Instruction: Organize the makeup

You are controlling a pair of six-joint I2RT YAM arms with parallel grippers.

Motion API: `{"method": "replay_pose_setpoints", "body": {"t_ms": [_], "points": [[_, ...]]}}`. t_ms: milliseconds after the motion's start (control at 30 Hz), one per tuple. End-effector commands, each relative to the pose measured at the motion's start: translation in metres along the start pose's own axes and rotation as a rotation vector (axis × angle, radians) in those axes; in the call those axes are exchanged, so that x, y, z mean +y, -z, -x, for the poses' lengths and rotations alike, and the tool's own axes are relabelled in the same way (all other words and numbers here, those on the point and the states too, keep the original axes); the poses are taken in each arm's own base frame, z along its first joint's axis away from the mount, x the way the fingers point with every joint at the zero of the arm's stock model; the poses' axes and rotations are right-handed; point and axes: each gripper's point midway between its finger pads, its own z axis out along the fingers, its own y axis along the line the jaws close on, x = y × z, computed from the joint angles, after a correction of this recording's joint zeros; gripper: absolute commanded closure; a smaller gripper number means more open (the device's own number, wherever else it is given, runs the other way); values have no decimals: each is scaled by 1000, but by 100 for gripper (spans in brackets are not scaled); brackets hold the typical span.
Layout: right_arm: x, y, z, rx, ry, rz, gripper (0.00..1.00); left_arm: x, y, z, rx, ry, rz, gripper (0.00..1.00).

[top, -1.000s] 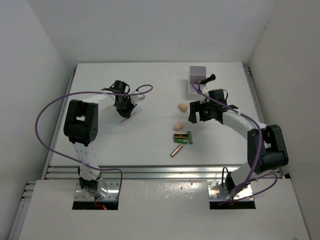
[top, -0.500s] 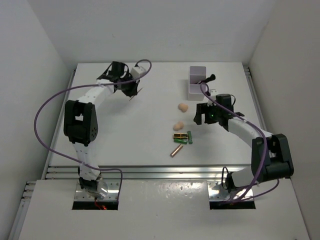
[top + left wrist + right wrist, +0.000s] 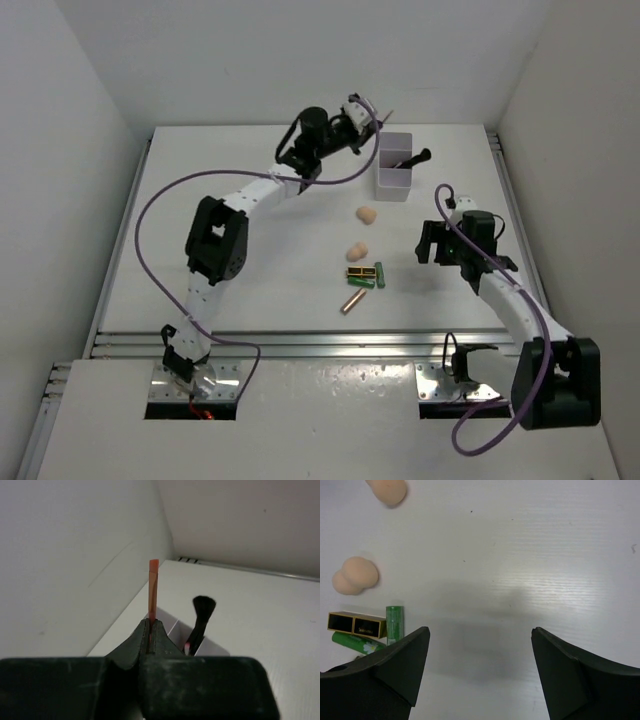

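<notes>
Left gripper point(image 3: 150, 630) jaws are clamping a pencil point(image 3: 153, 587), pointing at the box point(image 3: 393, 186) at 12 o'clock, where one brush point(image 3: 201, 614) is standing. Right gripper point(image 3: 479, 632) jaws are standing apart, empty; sponges point(image 3: 355, 576) and tubes point(image 3: 394, 624) are lying loose at 9 to 11 o'clock, not yet sorted. Box walls are hiding any other contents

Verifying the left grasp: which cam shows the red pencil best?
Left wrist: the red pencil stands pinched in the shut left hand, tip and shaft clear. Top external shows at most a faint sliver by that hand, near the white box. Right wrist doesn't show it.
</notes>
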Motion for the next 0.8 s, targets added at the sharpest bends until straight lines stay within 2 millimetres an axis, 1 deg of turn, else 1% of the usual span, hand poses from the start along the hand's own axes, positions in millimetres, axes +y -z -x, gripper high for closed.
{"method": "replay_pose_setpoints", "body": {"t_ms": [0,33,67,100,133,167,200,233,267,300,333,367,433,467,533,567,600,633,667,700,733,767], "points": [[-10,21,-2,-6,39,-51,17,-12,-28,23,-252,-8,22,100],[-10,29,-2,-7,41,-56,17,-8,-31,16,-264,-11,48,100],[-10,36,-3,-1,55,-53,17,-14,-38,11,-278,2,54,100],[-10,40,-3,1,74,-53,17,-12,-44,-13,-277,26,82,100],[-9,46,-5,9,84,-54,17,-16,-52,-9,-302,30,115,100],[-9,52,-1,-5,122,-52,16,-12,-54,-16,-307,31,140,100],[-10,58,-1,0,131,-59,16,-17,-59,-21,-310,9,157,100],[-11,61,-2,12,137,-69,16,-18,-65,-35,-307,6,186,100],[-14,66,0,4,166,-79,16,-26,-69,-41,-305,13,185,100],[-13,69,3,-2,174,-81,16,-24,-71,-47,-306,1,198,100],[-15,71,-3,24,177,-87,16,-18,-73,-43,-324,8,224,100],[-15,73,-1,16,192,-89,16,-21,-76,-67,-293,18,228,100],[-15,76,-6,38,197,-88,15,-21,-79,-78,-284,31,234,100],[-17,77,-6,38,231,-87,15,-28,-81,-87,-265,41,233,100],[-18,78,-9,46,253,-89,15,-34,-83,-102,-224,51,211,100],[-19,77,-9,47,257,-94,14,-44,-85,-108,-213,70,189,100],[-20,77,-10,53,264,-95,14,-50,-85,-118,-185,93,169,100],[-20,75,-8,52,265,-94,14,-51,-84,-119,-175,97,167,100],[-19,74,-7,59,254,-92,12,-56,-83,-127,-160,127,151,97],[-19,72,-7,66,253,-85,12,-56,-82,-124,-153,138,149,90],[-16,72,0,54,249,-79,12,-55,-82,-119,-151,139,149,71],[-16,70,1,57,238,-73,12,-54,-82,-112,-161,151,149,61]]}}
